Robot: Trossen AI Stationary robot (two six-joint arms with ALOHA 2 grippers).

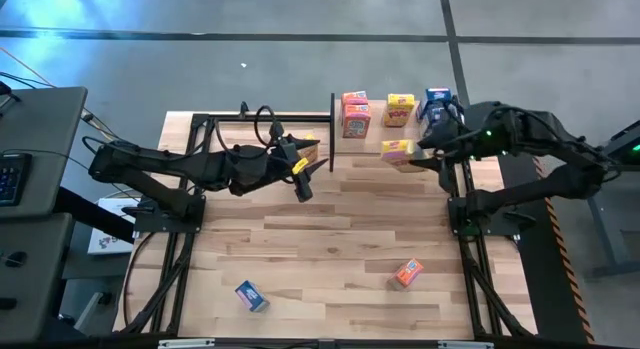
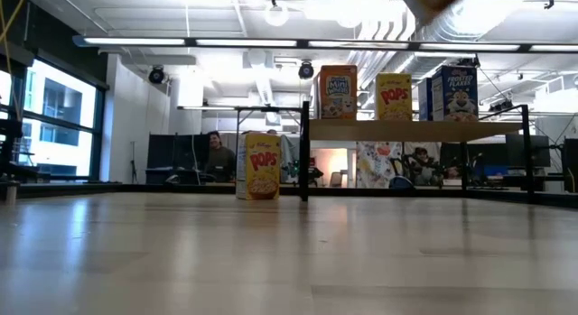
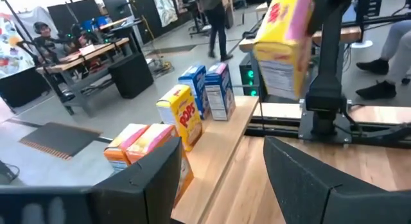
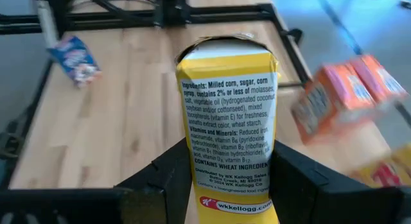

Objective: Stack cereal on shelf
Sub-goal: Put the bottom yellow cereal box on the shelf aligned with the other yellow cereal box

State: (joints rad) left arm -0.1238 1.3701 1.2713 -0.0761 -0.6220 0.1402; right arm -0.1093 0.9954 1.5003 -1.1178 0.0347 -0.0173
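- A yellow cereal box [image 4: 226,134] is clamped between the fingers of the right gripper [image 1: 432,159], carried clear of the table at about two o'clock in the high view, just in front of the shelf [image 1: 420,139].
- In the right wrist view the ingredients panel of that box is seen upright between the two dark fingers.
- On the shelf board, two orange boxes [image 1: 355,114] are seen side by side at its eleven-o'clock end, a yellow Pops box [image 1: 400,109] at its middle, and blue boxes [image 1: 436,102] at its one-o'clock end.
- In the low view the shelf [image 2: 415,131] is shown carrying an orange box [image 2: 337,92], a yellow box [image 2: 393,96] and a blue box [image 2: 453,93], all upright.
- Another yellow Pops box [image 2: 262,166] is stood upright on the tabletop [image 1: 320,249], beside the shelf's left post.
- The left gripper [image 1: 303,184] is held at about eleven o'clock over the table, near that standing box; its jaws are parted and nothing is seen between them.
- A blue box [image 1: 251,296] lies flat at seven o'clock on the table, and an orange box [image 1: 408,273] lies at five o'clock, well apart from each other.
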